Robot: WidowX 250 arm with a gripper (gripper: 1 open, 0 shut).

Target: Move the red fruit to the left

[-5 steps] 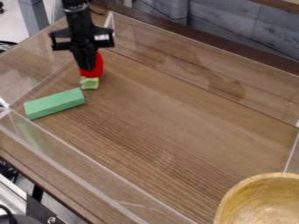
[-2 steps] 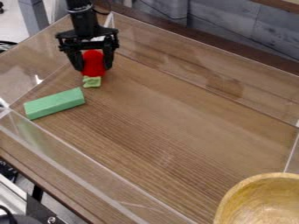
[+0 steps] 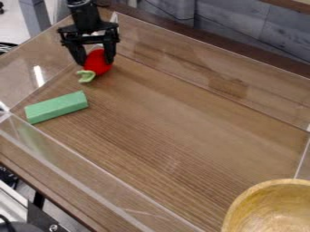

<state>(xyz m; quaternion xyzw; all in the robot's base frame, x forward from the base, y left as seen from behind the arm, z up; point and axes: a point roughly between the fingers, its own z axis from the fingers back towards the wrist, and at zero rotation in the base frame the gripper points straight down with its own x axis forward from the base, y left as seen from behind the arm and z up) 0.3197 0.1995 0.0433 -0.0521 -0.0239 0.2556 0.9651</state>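
The red fruit (image 3: 100, 62) lies tilted on the wooden table at the far left, its pale green stem piece (image 3: 82, 75) pointing toward the front left. My black gripper (image 3: 92, 53) hangs open directly above it. One finger stands on each side of the fruit's top, and neither grips it. The fruit rests on the table, free of the fingers.
A flat green rectangular block (image 3: 57, 107) lies in front of the fruit near the left wall. Clear acrylic walls (image 3: 36, 145) ring the table. A wooden bowl (image 3: 274, 208) sits at the front right corner. Bare wood spans the middle and right.
The gripper opened and let go of the red fruit, then rose slightly. The fruit tipped from upright onto its side, its stem swinging to the front left.
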